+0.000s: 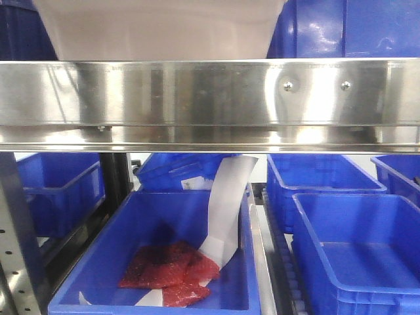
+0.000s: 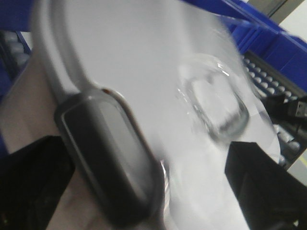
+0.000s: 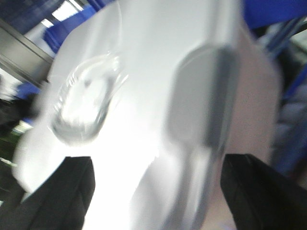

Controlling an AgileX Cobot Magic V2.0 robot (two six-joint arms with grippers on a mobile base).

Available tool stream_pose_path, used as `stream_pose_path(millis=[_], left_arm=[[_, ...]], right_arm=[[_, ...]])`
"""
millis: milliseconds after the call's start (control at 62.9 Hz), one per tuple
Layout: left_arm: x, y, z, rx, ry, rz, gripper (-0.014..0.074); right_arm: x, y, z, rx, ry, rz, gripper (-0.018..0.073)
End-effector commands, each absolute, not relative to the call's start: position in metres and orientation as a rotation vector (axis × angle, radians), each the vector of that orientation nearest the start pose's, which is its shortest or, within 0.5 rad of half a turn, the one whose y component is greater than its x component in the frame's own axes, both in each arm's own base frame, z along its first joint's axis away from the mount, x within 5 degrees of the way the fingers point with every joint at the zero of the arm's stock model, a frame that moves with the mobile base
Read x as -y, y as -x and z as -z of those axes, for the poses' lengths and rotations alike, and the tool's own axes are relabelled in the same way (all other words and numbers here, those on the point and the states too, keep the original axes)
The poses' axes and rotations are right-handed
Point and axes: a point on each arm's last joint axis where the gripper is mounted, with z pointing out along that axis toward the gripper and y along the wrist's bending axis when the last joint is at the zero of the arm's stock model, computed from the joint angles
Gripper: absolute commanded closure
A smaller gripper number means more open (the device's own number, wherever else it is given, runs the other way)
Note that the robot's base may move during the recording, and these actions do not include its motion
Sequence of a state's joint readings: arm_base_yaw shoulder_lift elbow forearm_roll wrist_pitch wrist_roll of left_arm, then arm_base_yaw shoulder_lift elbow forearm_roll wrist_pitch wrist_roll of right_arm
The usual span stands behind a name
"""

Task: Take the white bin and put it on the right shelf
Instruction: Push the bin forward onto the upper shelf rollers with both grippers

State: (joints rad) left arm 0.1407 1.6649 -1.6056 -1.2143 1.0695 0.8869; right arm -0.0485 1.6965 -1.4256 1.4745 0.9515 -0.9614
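Steel right shelf (image 1: pixel 197 92) under white bin (image 1: pixel 157 29) | blue bins (image 1: pixel 354 243) below

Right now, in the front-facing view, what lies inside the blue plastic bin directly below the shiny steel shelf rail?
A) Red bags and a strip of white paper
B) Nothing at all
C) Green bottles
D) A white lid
A: the blue plastic bin below the shiny steel shelf rail holds red bags with a white paper strip leaning over them.
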Motion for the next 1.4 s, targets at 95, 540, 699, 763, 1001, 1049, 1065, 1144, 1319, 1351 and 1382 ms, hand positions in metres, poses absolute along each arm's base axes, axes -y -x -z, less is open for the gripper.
stream_pose_path(millis=[95, 540, 699, 763, 1001, 1049, 1065, 1144, 1319, 1351, 1382], left_arm=[[0.024, -0.341, -0.457, -1.856, -0.453, 0.813, 0.0065], [0.028, -0.309, -0.485, -1.861, -0.554, 0.752, 0.0456], [0.033, -0.299, -0.483, -1.903, -0.639, 0.804, 0.0734], [0.034, -0.295, -0.483, -1.914, -0.655, 0.819, 0.0713], [0.025, -0.269, -0.492, -2.046, -0.525, 0.591, 0.0714], [0.024, -0.261, -0.494, -2.051, -0.507, 0.522, 0.0714], [0.024, -0.257, -0.495, -2.053, -0.497, 0.494, 0.0714], [0.023, -0.242, -0.495, -2.059, -0.449, 0.396, 0.0714], [0.02, -0.212, -0.473, -2.028, -0.337, 0.241, 0.0714], [0.018, -0.207, -0.467, -2.018, -0.31, 0.229, 0.0714], [0.018, -0.202, -0.459, -2.006, -0.286, 0.221, 0.0713]], right_arm=[[-0.042, -0.359, -0.415, -1.804, 0.327, -0.974, -0.0074], [-0.035, -0.305, -0.472, -1.728, 0.419, -0.705, 0.0335], [-0.037, -0.28, -0.49, -1.697, 0.415, -0.697, 0.049], [-0.036, -0.272, -0.494, -1.71, 0.381, -0.687, 0.0491], [-0.025, -0.234, -0.487, -1.813, 0.265, -0.473, 0.0491], [-0.021, -0.226, -0.479, -1.826, 0.225, -0.425, 0.0491], [-0.02, -0.221, -0.479, -1.818, 0.206, -0.406, 0.0491], [-0.015, -0.206, -0.463, -1.809, 0.122, -0.357, 0.0491], [-0.009, -0.169, -0.425, -1.75, -0.004, -0.296, 0.0491], [-0.009, -0.162, -0.417, -1.747, -0.014, -0.29, 0.0491], [-0.009, -0.155, -0.409, -1.739, -0.024, -0.283, 0.0491]])
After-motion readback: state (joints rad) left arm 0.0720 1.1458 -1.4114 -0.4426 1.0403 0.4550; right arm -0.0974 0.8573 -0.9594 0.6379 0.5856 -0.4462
